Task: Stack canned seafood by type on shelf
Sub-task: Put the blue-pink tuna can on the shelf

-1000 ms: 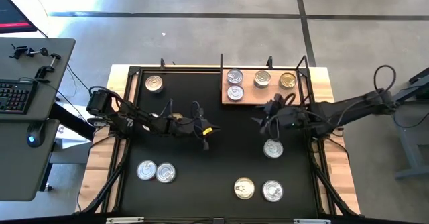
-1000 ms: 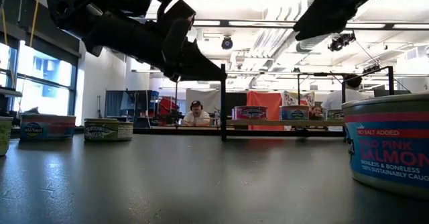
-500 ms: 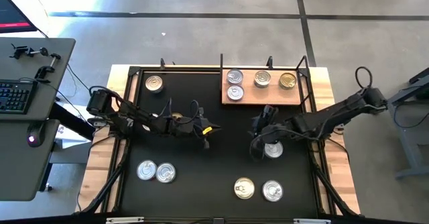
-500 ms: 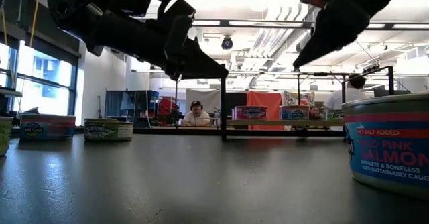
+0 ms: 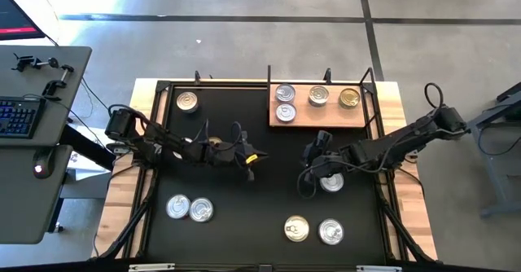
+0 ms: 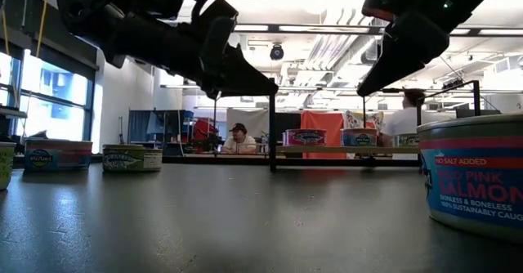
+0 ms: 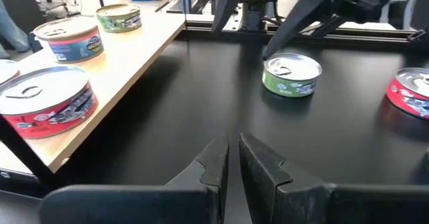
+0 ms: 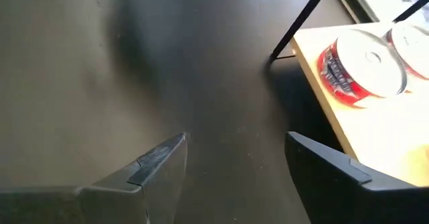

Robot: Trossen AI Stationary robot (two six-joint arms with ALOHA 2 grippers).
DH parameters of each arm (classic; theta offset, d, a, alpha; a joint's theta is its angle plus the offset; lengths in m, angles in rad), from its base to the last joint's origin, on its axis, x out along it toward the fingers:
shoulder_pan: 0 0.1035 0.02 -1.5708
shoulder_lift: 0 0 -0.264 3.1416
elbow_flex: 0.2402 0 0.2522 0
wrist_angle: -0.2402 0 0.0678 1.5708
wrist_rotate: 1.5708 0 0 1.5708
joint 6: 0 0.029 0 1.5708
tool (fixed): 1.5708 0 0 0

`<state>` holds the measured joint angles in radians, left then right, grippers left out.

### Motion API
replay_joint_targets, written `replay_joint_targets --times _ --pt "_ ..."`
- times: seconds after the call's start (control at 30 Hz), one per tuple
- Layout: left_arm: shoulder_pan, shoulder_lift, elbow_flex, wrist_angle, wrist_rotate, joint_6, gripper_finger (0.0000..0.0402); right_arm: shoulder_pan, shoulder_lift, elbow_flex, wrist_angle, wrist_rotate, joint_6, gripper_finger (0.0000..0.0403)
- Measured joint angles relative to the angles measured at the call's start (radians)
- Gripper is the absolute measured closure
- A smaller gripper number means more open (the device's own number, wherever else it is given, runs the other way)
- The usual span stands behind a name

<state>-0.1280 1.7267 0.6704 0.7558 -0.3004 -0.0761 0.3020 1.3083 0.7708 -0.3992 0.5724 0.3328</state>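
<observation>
The wooden shelf (image 5: 317, 116) at the far right holds three silver-topped tins (image 5: 285, 93) and one gold-topped tin (image 5: 349, 98). A silver-topped, green-labelled tin (image 5: 332, 182) stands on the black table. It also shows in the left wrist view (image 7: 291, 74). My right gripper (image 5: 311, 173) hangs open and empty above the table, just left of this tin. In its wrist view (image 8: 234, 160) the fingers are spread wide over bare table. My left gripper (image 5: 249, 164) hovers shut and empty over the table's middle, as its wrist view (image 7: 232, 163) also shows.
Loose tins stand on the table: one at the far left (image 5: 187, 101), two at the near left (image 5: 189, 208), and a gold-topped one (image 5: 296, 228) beside a silver one (image 5: 330, 232) at the near right. A black post (image 5: 269, 76) marks the shelf's left end. People show beyond the table (image 6: 238, 138).
My right gripper has gone from the shelf's front edge toward the table's near edge and a little left. It has come down beside the green-labelled tin and stayed open. Most of the move fell in the first half second.
</observation>
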Motion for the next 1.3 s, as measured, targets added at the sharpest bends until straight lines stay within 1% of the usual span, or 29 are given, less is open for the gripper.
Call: replay_joint_targets --times 0.1,0.23,0.4,0.6,0.7,0.77,0.9,0.97,1.07,1.17,1.3 --pt "-0.013 0.0 0.0 0.002 0.0 -0.002 0.0371 0.008 0.0 0.0 0.0 -0.041 0.03 0.0161" --pt "-0.032 0.0 0.0 -0.002 0.001 -0.001 0.0371 0.008 -0.001 0.0 0.005 -0.143 0.035 0.0161" --pt "-0.028 0.0 0.0 -0.001 0.002 0.0 0.0371 0.008 -0.001 0.0 0.056 -0.238 0.028 0.0161" --pt "-0.022 0.0 0.0 -0.002 0.002 -0.05 0.0371 -0.002 -0.001 0.0 0.125 -0.247 0.026 0.0161" --pt "-0.023 0.0 0.0 -0.003 0.002 -0.042 0.0371 -0.017 -0.001 0.0 0.173 -0.244 0.03 0.0161" --pt "-0.026 0.0 0.0 -0.004 0.004 -0.035 0.0371 -0.024 -0.001 0.0 0.201 -0.263 0.029 0.0161" --pt "-0.047 -0.019 0.0 -0.002 0.039 -0.034 0.0371 -0.029 -0.001 0.0 0.246 -0.284 0.004 0.0161" --pt "-0.071 -0.05 0.0 -0.012 0.045 -0.009 0.0371 -0.029 -0.001 0.0 0.252 -0.285 0.001 0.0161" --pt "-0.107 -0.126 0.0 -0.083 0.031 0.01 0.0371 -0.027 -0.001 0.0 0.248 -0.285 0.008 0.0161" --pt "-0.13 -0.238 0.0 -0.212 -0.009 0.01 0.0371 -0.012 -0.001 0.0 0.247 -0.304 0.023 0.0161" --pt "-0.161 -0.396 0.0 -0.43 -0.107 -0.01 0.0371 0.039 -0.024 0.0 0.234 -0.315 0.0 0.0161"
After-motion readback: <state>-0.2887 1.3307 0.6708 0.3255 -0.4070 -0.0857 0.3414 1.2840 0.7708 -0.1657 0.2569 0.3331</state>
